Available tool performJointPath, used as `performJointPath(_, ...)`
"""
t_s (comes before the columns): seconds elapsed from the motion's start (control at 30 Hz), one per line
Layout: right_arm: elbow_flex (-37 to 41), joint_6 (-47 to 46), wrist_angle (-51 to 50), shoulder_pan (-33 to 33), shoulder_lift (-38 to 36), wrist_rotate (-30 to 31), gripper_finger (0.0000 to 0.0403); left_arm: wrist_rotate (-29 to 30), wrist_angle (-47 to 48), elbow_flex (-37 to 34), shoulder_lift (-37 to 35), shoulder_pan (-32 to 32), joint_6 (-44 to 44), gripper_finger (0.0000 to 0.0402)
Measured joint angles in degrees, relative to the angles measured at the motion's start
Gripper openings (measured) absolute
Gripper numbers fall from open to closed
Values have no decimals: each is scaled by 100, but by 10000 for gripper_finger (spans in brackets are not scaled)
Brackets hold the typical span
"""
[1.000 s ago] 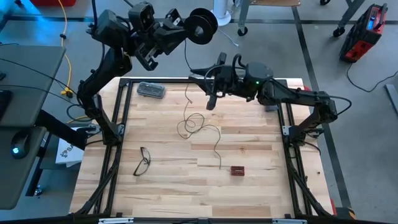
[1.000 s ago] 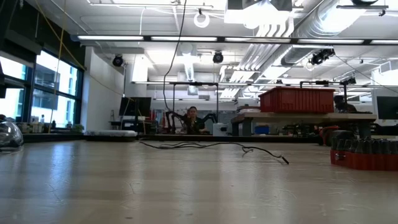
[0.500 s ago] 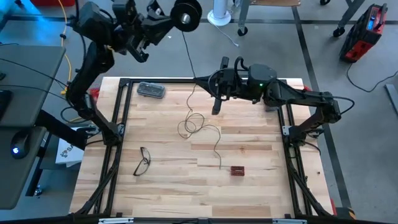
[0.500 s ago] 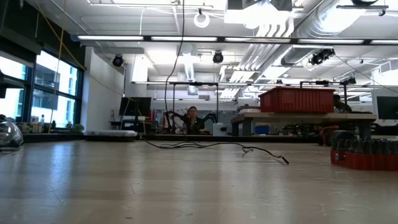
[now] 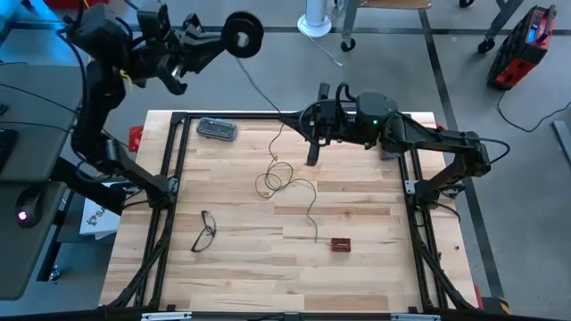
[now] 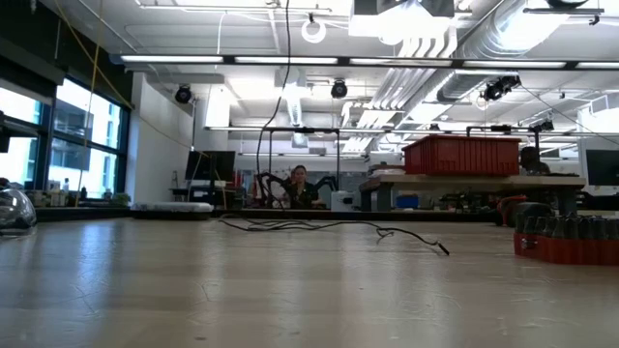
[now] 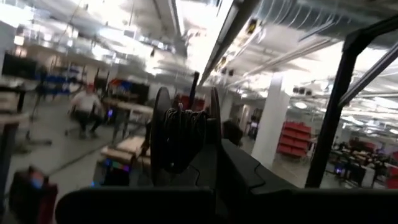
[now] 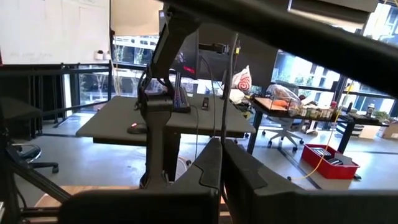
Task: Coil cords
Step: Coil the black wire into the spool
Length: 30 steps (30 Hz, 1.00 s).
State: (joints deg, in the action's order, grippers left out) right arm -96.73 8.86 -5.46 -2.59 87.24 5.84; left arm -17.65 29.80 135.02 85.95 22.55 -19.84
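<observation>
- The left gripper (image 5: 214, 37) is up high, past the far left corner of the table (image 5: 375, 259), and its fingers are squeezed on the small round black reel (image 5: 243, 34)
- In the left wrist view the reel (image 7: 180, 138) sits between the dark fingers, with thin wire wound around its middle
- The thin dark wire (image 5: 284, 174) goes from the reel down to the right gripper (image 5: 314, 143), then drops to the table
- The right gripper hangs over the far middle of the table, and its fingers are pressed together with the wire running between them
- On the wood the wire lies in loose loops, and its end stops just beside a small dark red box (image 5: 341, 243)
- In the low view the wire (image 6: 329, 228) lies flat far back on the table, with one strand going straight up
- Black glasses (image 5: 205, 230) lie near the left side, well apart from the wire
</observation>
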Motion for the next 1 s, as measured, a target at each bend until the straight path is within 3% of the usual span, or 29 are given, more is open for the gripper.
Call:
performJointPath(0.3, 2, 11, -10, -4, 2, 0, 0, 197, 1428, 0, -257, 0, -411, 0)
performJointPath(1.0, 4, 177, -253, -156, -45, -137, 0, 572, 3537, -2, -489, -2, -1681, 0)
